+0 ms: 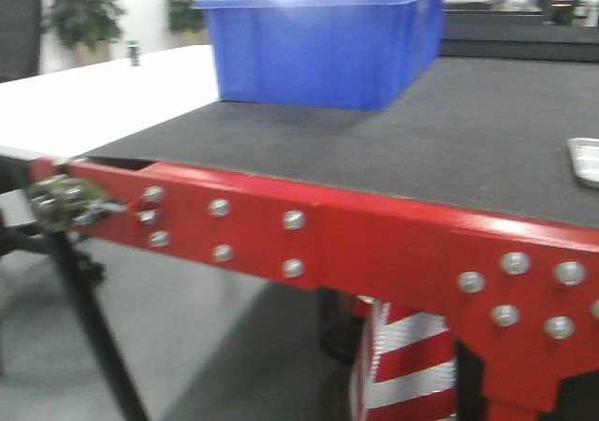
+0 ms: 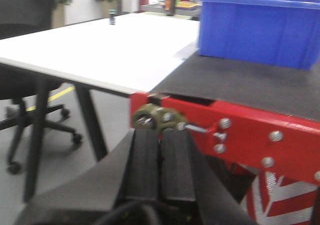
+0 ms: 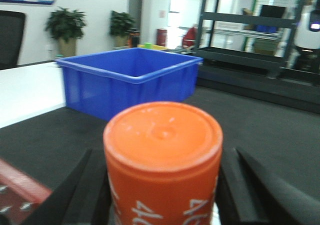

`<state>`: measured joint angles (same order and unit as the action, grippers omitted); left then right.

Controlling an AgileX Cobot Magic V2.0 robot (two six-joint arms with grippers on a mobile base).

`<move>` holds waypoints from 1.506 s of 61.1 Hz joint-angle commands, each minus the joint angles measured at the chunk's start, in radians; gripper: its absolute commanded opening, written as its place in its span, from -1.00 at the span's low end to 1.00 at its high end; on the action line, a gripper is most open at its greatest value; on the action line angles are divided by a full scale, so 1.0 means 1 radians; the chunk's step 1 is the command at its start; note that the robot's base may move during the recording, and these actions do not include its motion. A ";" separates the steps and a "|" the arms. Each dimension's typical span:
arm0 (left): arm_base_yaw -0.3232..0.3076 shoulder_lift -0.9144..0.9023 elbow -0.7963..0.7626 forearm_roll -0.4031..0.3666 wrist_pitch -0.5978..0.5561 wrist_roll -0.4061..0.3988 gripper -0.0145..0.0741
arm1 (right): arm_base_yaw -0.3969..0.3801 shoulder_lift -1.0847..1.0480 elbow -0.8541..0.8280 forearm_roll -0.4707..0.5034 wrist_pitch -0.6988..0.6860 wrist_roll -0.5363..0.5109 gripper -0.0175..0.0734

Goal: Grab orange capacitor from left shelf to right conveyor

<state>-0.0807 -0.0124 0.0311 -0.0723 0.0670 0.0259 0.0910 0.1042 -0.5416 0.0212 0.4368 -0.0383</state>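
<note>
A: Right arm first. What do we log?

B: Right wrist view: the right gripper (image 3: 163, 177) is clamped on the orange capacitor (image 3: 162, 135). A black finger (image 3: 82, 190) sits tight against each side. The can stands upright, its flat top towards the camera, with white print on its side.

A: Location of the capacitor?

B: We place it over the dark belt of the right conveyor (image 3: 260, 135), near the red frame (image 3: 20, 185) at lower left. Its base is out of the picture, so we cannot tell whether it touches the belt.

A: Neighbours?

B: A blue bin (image 3: 130, 82) stands on the belt behind it, well apart. In the front view the bin sits at the far left of the belt, beside a white table (image 1: 103, 94). A small silver tray (image 1: 585, 159) lies at the belt's right edge.

A: Left arm?

B: Left wrist view: the left gripper (image 2: 160, 137) has its two black pads pressed together with nothing between them. We note it just short of the red frame, close to an olive-green knob (image 2: 157, 117) at the frame's corner. An office chair (image 2: 15, 92) stands under the table to the left. The picture is blurred, so we record no finer detail.
</note>
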 commanded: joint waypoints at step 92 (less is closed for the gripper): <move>0.003 -0.012 -0.003 -0.002 -0.086 -0.001 -0.96 | -0.007 0.013 -0.025 -0.010 -0.091 -0.006 -0.27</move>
<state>-0.0807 -0.0124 0.0311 -0.0723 0.0670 0.0259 0.0910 0.1042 -0.5416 0.0176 0.4371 -0.0383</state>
